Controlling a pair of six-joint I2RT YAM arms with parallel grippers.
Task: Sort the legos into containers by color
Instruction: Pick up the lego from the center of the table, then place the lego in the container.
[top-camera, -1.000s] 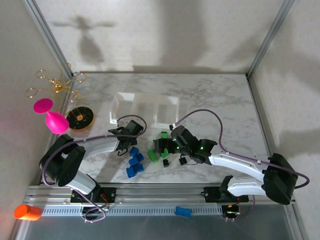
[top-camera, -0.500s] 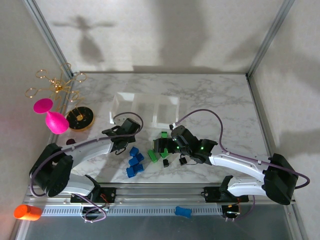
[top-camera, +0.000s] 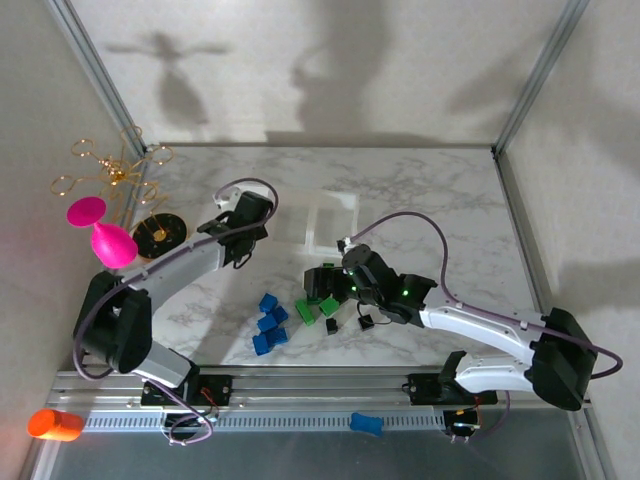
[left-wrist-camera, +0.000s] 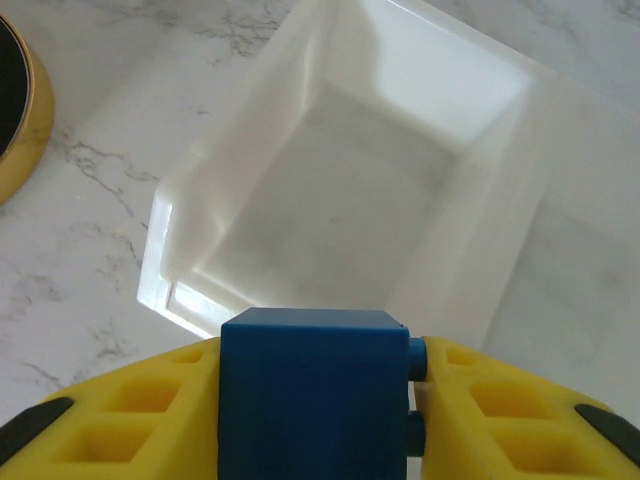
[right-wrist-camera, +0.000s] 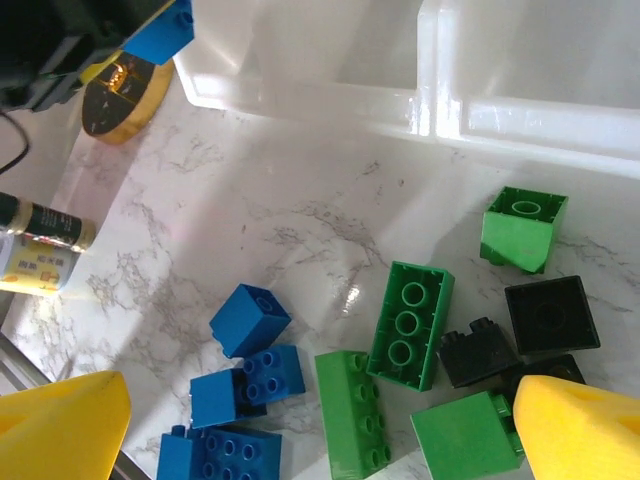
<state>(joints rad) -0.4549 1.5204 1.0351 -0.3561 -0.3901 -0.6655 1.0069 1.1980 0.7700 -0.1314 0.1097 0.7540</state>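
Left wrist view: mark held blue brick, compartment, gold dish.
held blue brick (left-wrist-camera: 312, 400), left wrist view, front face
compartment (left-wrist-camera: 330, 200), left wrist view, bare floor
gold dish (left-wrist-camera: 28, 125), left wrist view, side wall

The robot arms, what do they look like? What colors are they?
The left arm and right arm are both white tubes with black joints and black bases. A purple cable loops along each one. Little green lights glow near the right wrist. The left end effector and right end effector have bright yellow fingers; the left ones have square hollows.
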